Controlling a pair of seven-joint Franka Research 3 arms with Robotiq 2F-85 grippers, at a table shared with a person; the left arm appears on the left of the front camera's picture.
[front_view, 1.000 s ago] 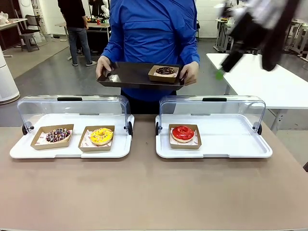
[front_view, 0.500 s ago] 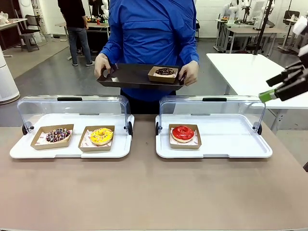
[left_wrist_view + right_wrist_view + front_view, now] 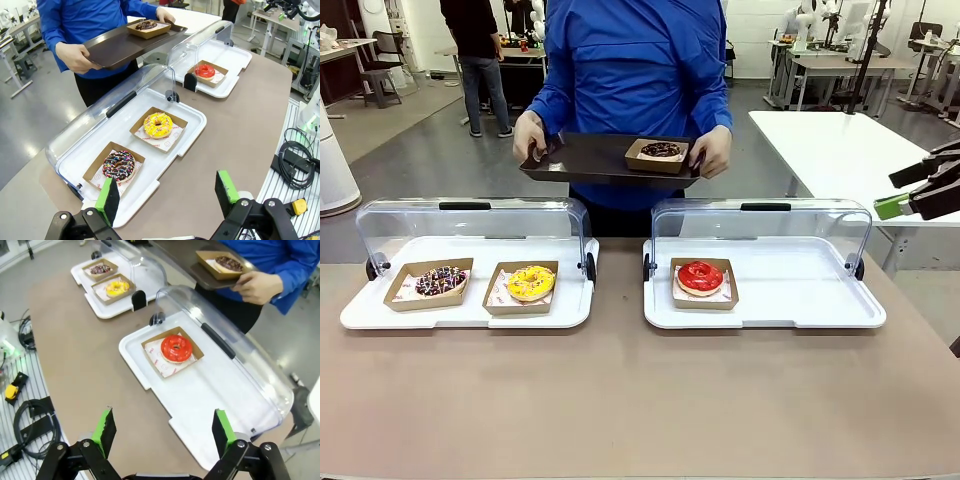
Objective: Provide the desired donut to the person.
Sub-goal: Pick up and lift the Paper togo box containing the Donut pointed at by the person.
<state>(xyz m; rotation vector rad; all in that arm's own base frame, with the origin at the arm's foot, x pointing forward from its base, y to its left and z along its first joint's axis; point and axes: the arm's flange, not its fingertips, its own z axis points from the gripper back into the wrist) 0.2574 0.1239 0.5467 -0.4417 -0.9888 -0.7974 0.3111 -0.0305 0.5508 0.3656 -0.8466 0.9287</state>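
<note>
The person in a blue jacket stands at the far side and holds a dark tray in both hands. On it lies a chocolate donut in a cardboard box. My right gripper hovers open at the right edge, well clear of the tray, with nothing between its fingers. In the right wrist view this gripper looks down on a red donut. My left gripper is open and bare above the near table edge, with a sprinkled donut just beyond it.
Two white display trays with raised clear lids stand on the brown table. The left one holds the sprinkled donut and a yellow donut. The right one holds the red donut. A white table stands at the back right.
My right arm has swung from beside the person's tray out to the right edge. The person still holds the tray in about the same place. The donuts have not moved.
</note>
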